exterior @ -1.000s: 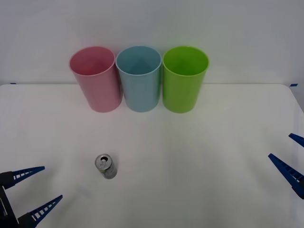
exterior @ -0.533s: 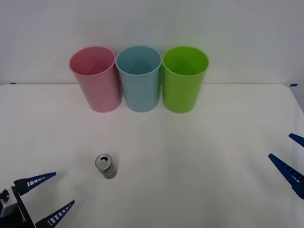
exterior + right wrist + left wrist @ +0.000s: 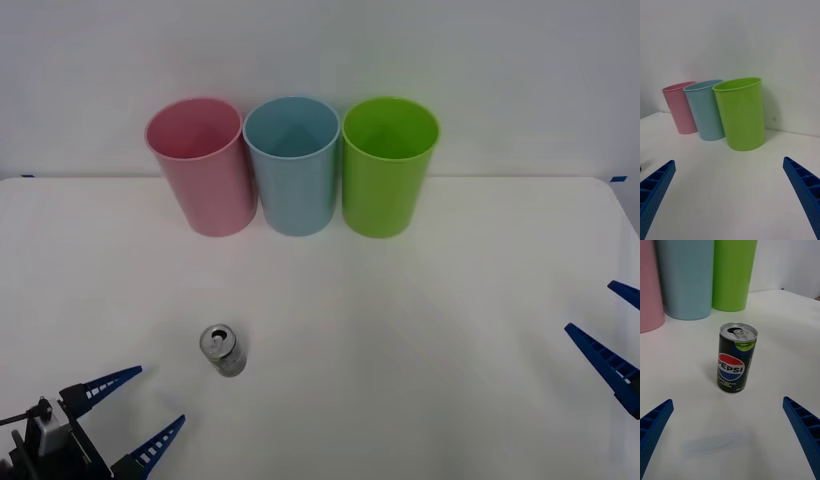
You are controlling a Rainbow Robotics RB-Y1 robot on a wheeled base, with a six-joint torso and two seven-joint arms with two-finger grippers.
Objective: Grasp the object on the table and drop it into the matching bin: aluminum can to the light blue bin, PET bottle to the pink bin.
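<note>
A small aluminum can [image 3: 223, 350] stands upright on the white table [image 3: 400, 320], left of centre; in the left wrist view the can [image 3: 736, 357] is dark with a Pepsi logo and a silver pull-tab top. My left gripper [image 3: 135, 410] is open near the front left corner, a short way in front of and left of the can, its fingers [image 3: 655, 427] spread wide and apart from it. At the back stand the pink bin [image 3: 200, 165] and the light blue bin [image 3: 292, 163]. My right gripper [image 3: 615, 340] waits open at the right edge.
A lime green bin [image 3: 388, 165] stands right of the light blue one, the three bins close together in a row against the white wall. In the right wrist view the green bin [image 3: 741, 112] is nearest. Bare tabletop lies between the can and the bins.
My left gripper has moved rightward and toward the can, still open. The can, the bins and the right gripper have not moved.
</note>
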